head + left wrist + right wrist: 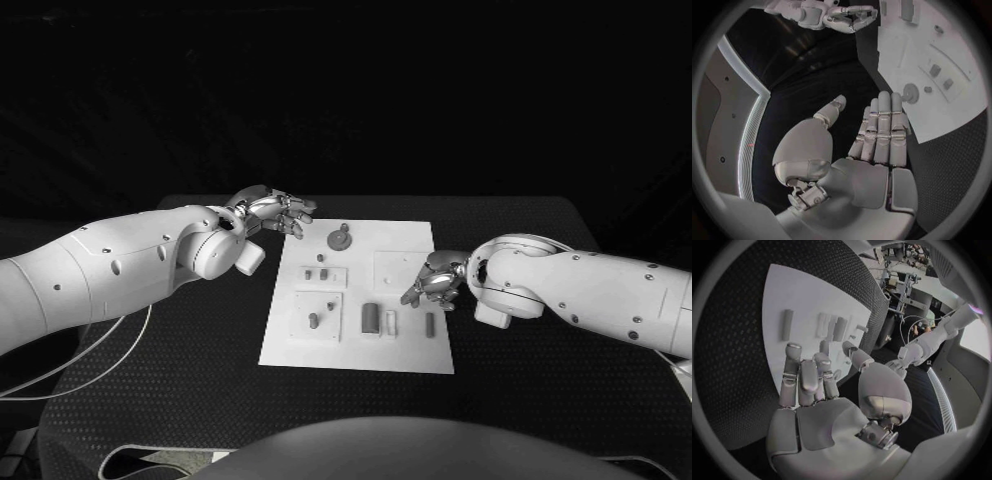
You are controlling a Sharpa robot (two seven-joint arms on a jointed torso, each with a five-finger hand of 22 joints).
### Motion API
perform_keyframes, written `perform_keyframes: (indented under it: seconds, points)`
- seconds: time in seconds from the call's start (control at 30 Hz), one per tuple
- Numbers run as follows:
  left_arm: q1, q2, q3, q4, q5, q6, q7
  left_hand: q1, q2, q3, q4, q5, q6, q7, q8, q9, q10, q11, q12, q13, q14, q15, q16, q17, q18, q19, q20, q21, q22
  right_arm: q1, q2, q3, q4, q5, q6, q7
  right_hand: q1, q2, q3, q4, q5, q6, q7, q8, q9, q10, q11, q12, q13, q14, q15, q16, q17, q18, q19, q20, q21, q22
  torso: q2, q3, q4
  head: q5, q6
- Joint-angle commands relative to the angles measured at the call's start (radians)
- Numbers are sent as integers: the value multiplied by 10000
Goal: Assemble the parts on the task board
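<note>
We see the task board (pixel 361 295) lying flat in the middle of the black counter (pixel 519 400), with the parts on it: a round piece (pixel 339 239) near its far edge, small pieces (pixel 316 273) toward its left edge, two parts (pixel 315 320) on a raised square near the near left corner, and a row of bars lying flat along the near edge toward the right. Our left hand (pixel 271 211) sits just off the board's far left corner, fingers straight and side by side with the thumb apart, holding nothing; in the left wrist view the left hand (pixel 879 135) has the round piece (pixel 910 92) just beyond its fingertips, not touching. Our right hand (pixel 437 279) hovers over the board's right edge, near the bars; the right wrist view shows the right hand (pixel 814 385) with fingers spread and empty, the bars (pixel 834 328) ahead of the fingertips.
</note>
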Motion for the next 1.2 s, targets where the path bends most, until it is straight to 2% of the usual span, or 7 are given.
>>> perform_keyframes:
  seconds: [0.03, 0.1, 0.2, 0.33, 0.63, 1.0, 1.2]
  points:
    - [6, -9, 5, 38, 52, 184, 78, -51, 59, 7, -48, -65, -37, 49, 50, -11, -37, 2, 2, 10, 13, 31, -59, 12, 64, -80, -4, -40, 0, -9, -157, -11, -35, -574, 401, -463, -106, 33, 10, 107, -45, 36, -50, 90, 114, -13, -43, 68, 17, 63, -20, 43, 8, 151, 65, -3, -38, 170, 2, 6, 15, -65, 29]
    - [6, -26, 5, 33, 52, 171, 73, -57, 57, 4, -45, -67, -36, 48, 52, -11, -35, 2, 3, 11, 14, 31, -60, 14, 64, -80, -3, -39, 1, -13, -271, -15, -50, -816, 482, -552, -128, 61, 7, 163, -46, 120, -91, 202, 259, -22, -79, 74, 18, 58, -46, 51, 7, 151, 55, -6, -35, 178, 2, 16, 10, -67, 34]
    - [6, -46, 5, 37, 52, 178, 70, -61, 56, 3, -44, -68, -35, 48, 53, -12, -34, 1, 3, 11, 14, 31, -61, 16, 64, -80, -3, -39, 1, -65, -417, -23, -49, -968, 508, -642, -120, 77, 1, 174, -48, 150, -124, 283, 399, -3, -111, 97, 31, 77, -73, 69, 34, 151, 50, -12, -25, 185, 6, 11, 13, -85, 17]
    - [6, -29, 5, 39, 52, 212, 75, -64, 57, 3, -42, -68, -34, 47, 54, -12, -32, 0, 4, 12, 14, 31, -63, 18, 64, -80, -4, -39, 1, -342, -418, -26, -55, -1326, 340, -694, -176, 104, -15, 251, -47, 179, -162, 395, 621, 11, -145, 116, 43, 57, -102, 76, 12, 151, 31, -14, -16, 188, 3, 8, -9, -139, 60]
    - [5, -30, 4, 32, 52, 242, 66, -73, 63, 4, -37, -69, -35, 47, 56, -15, -30, 0, 4, 13, 13, 31, -68, 24, 64, -82, -4, -39, 2, -811, -186, -35, -284, -1774, -23, -869, -343, 38, -19, 476, -45, 152, -197, 484, 921, 31, -180, 137, 54, 77, -140, 105, 36, 151, 30, -27, 3, 185, 0, 5, 30, -227, 67]
    - [4, 0, -4, 17, 52, 272, 50, -88, 64, 2, -29, -72, -36, 46, 58, -18, -32, 0, 3, 13, 12, 31, -74, 31, 64, -84, -4, -40, 3, -1139, 176, -73, -827, -2148, -32, -758, -407, -71, 18, 611, -43, 135, -210, 504, 1068, 20, -193, 137, 53, 44, -154, 107, -9, 151, 19, -43, 7, 183, 2, 3, 21, -212, 37]
    - [4, -6, -8, 1, 52, 270, 41, -92, 65, 4, -28, -73, -38, 46, 59, -20, -33, 0, 1, 13, 12, 31, -78, 36, 65, -86, -4, -40, 3, -1169, 315, -119, -942, -2261, 137, -741, -380, -65, 45, 618, -41, 140, -216, 513, 1110, 11, -198, 133, 50, 39, -157, 109, -11, 151, 11, -49, 8, 184, 2, 4, 16, -227, 0]
